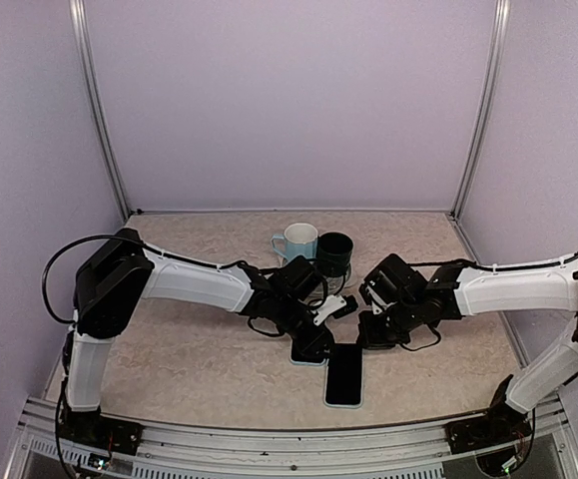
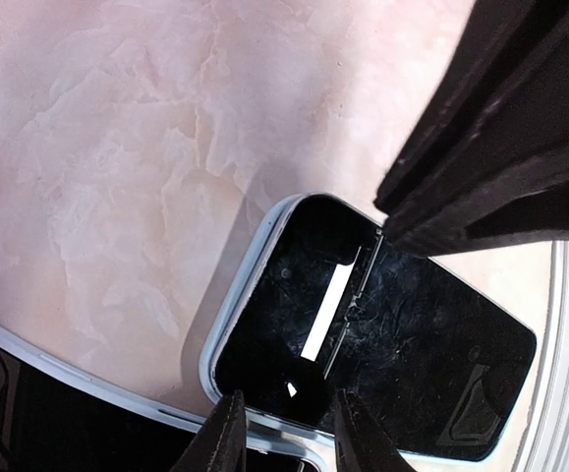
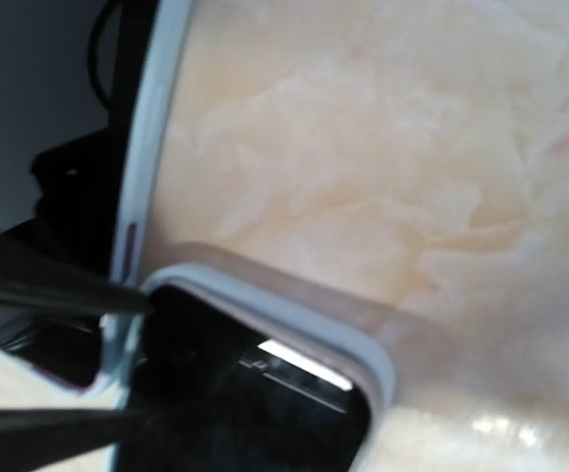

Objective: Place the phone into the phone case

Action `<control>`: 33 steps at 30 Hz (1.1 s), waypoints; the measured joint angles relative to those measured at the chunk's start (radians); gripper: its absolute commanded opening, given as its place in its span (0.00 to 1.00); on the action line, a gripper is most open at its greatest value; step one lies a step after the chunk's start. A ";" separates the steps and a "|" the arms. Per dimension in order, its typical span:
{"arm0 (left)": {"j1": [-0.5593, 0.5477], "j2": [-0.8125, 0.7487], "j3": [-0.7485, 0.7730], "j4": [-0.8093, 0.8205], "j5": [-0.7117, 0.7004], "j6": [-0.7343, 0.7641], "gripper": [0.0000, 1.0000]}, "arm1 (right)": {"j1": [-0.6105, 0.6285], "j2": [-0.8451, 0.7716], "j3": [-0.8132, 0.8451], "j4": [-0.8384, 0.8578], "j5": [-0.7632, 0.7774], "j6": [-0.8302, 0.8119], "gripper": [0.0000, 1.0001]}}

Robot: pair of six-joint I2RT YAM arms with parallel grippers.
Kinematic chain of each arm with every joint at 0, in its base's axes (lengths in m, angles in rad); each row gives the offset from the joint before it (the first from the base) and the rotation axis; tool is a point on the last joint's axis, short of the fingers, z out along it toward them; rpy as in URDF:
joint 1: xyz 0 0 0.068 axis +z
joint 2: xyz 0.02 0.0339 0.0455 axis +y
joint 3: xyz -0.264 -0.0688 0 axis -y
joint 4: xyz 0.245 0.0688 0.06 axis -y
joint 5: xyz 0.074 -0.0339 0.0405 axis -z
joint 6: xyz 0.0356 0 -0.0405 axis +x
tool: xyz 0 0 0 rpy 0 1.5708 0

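The phone [image 1: 343, 377] lies flat near the table's front, its black screen [image 2: 422, 364] framed by the light-blue case rim [image 2: 227, 324]. Its rounded corner shows in the right wrist view [image 3: 294, 310]. A second dark slab with a light-blue rim [image 1: 306, 353] lies just behind it, also seen in the left wrist view [image 2: 78, 382] and the right wrist view [image 3: 151, 147]. My left gripper [image 1: 315, 344] hovers low over the phone's far edge, its fingers a little apart [image 2: 289, 423]. My right gripper [image 1: 368, 337] is at the phone's far corner, its fingers nearly closed.
A light-blue mug [image 1: 296, 240] and a dark cup [image 1: 334, 252] stand behind the grippers. A dark part of the right arm [image 2: 500, 147] hangs close above the phone. The metal rail [image 1: 269, 439] runs along the table's front edge.
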 measured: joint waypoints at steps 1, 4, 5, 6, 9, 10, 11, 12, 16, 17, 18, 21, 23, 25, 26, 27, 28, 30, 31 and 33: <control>-0.001 -0.001 -0.002 0.002 -0.003 0.000 0.33 | 0.000 -0.010 -0.001 -0.002 -0.006 0.003 0.07; -0.005 -0.008 -0.016 0.019 -0.017 -0.002 0.33 | 0.000 -0.026 -0.031 0.042 -0.030 0.010 0.03; -0.006 -0.010 -0.019 0.023 -0.022 -0.003 0.33 | 0.000 -0.026 -0.048 0.061 -0.039 0.012 0.01; -0.008 -0.010 -0.021 0.025 -0.026 -0.003 0.33 | 0.000 -0.022 -0.071 0.087 -0.051 0.014 0.00; -0.010 -0.014 -0.027 0.034 -0.033 -0.003 0.33 | -0.002 0.006 -0.132 0.166 -0.092 0.026 0.00; -0.010 -0.014 -0.029 0.036 -0.034 -0.003 0.33 | -0.005 0.012 -0.147 0.211 -0.100 0.031 0.00; -0.011 -0.015 -0.030 0.038 -0.034 -0.003 0.33 | -0.006 0.018 -0.167 0.262 -0.121 0.039 0.00; -0.011 -0.015 -0.030 0.038 -0.035 -0.003 0.33 | -0.007 0.024 -0.177 0.299 -0.130 0.043 0.00; -0.014 -0.017 -0.030 0.036 -0.043 0.000 0.33 | -0.008 0.037 -0.178 0.332 -0.139 0.055 0.00; -0.015 -0.017 -0.030 0.036 -0.046 0.001 0.33 | -0.008 0.037 -0.172 0.318 -0.134 0.055 0.00; -0.015 -0.017 -0.030 0.035 -0.048 0.001 0.33 | -0.008 0.036 -0.166 0.303 -0.127 0.055 0.00; -0.016 -0.018 -0.029 0.034 -0.049 0.001 0.34 | -0.008 0.034 -0.120 0.211 -0.086 0.042 0.00; -0.017 -0.018 -0.024 0.027 -0.050 0.002 0.34 | -0.008 0.034 -0.077 0.121 -0.051 0.029 0.11; -0.021 -0.017 -0.017 0.016 -0.060 0.002 0.34 | -0.008 0.034 -0.034 0.032 -0.021 0.015 0.25; -0.022 -0.017 -0.016 0.014 -0.064 0.002 0.34 | -0.008 0.033 -0.010 -0.011 -0.005 0.009 0.32; -0.023 -0.017 -0.016 0.013 -0.066 0.002 0.34 | -0.008 0.032 0.005 -0.037 0.005 0.011 0.36; -0.023 -0.017 -0.016 0.013 -0.068 0.002 0.34 | -0.008 0.030 0.018 -0.059 0.018 0.004 0.40; -0.023 -0.017 -0.016 0.013 -0.069 0.003 0.34 | -0.008 0.018 0.022 -0.085 0.035 0.002 0.46; -0.023 -0.017 -0.016 0.013 -0.069 0.003 0.34 | -0.008 0.015 0.021 -0.093 0.039 0.005 0.47; -0.024 -0.017 -0.016 0.013 -0.069 0.003 0.34 | -0.010 0.015 0.016 -0.100 0.042 0.002 0.43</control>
